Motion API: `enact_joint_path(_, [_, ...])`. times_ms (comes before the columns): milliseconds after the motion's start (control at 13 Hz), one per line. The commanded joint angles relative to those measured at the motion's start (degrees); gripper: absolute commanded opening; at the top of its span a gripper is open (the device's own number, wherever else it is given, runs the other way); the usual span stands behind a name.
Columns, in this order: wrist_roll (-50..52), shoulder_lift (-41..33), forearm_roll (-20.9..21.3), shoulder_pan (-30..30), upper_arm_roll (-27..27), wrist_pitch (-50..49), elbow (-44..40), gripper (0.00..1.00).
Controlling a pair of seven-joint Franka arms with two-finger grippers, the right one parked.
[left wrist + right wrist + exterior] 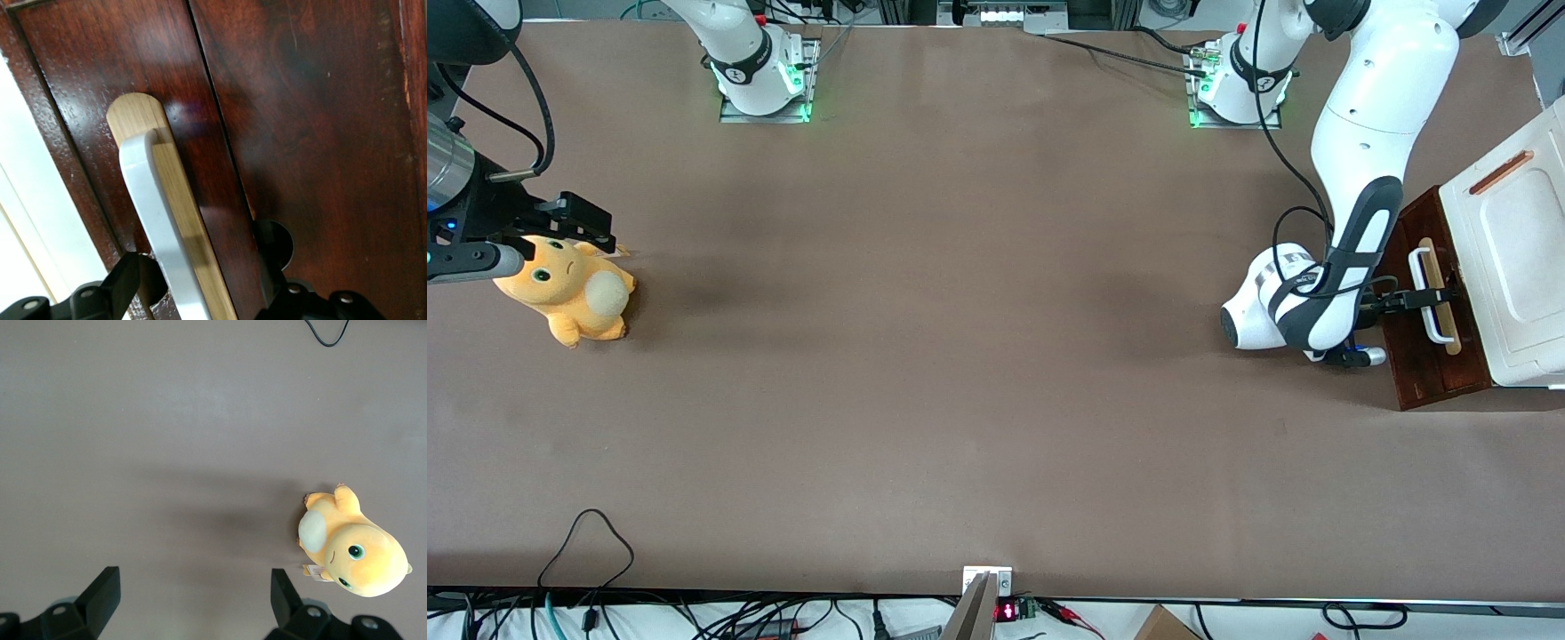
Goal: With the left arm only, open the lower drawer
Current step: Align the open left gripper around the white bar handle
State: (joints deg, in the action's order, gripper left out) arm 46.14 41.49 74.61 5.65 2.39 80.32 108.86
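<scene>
My left arm [1369, 116] reaches down toward the working arm's end of the table [960, 311], at about three o'clock as the front camera sees it, and my gripper [1430, 297] sits right at the lower drawer [1440, 378]. It is released: its two black fingers [123, 290] are spread wide, one on each side of the white bar handle [160, 227], with the bar and the pale wood strip [180, 200] beneath it lying in the gap between them. One finger is close beside the bar; the other stands apart from it over the dark reddish-brown wood, so nothing is clamped. The drawer's front is glossy, with a thin seam running along it just beside the strip — whether the drawer is out at all, I cannot tell. Above it, at one o'clock from my gripper in the front view, is a white panel [1512, 258] with a copper-coloured slot handle [1500, 172]. Well apart, at nine o'clock toward the parked arm's end of the table, an orange plush toy [569, 289] lies on the brown surface
</scene>
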Motion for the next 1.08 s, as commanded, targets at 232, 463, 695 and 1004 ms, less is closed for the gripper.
enact_joint_path(232, [0.53, -1.32, 1.50, -0.37, 0.33, -0.07, 0.83, 0.71])
enact_joint_path(463, [0.62, -1.32, 1.24, -0.02, 0.42, -0.16, 0.83, 0.66])
enact_joint_path(695, [0.62, -1.32, 0.89, 0.24, 0.42, -0.16, 0.83, 0.64])
enact_joint_path(1004, [0.71, -1.32, 0.80, 0.07, 0.42, -0.16, 0.92, 0.57])
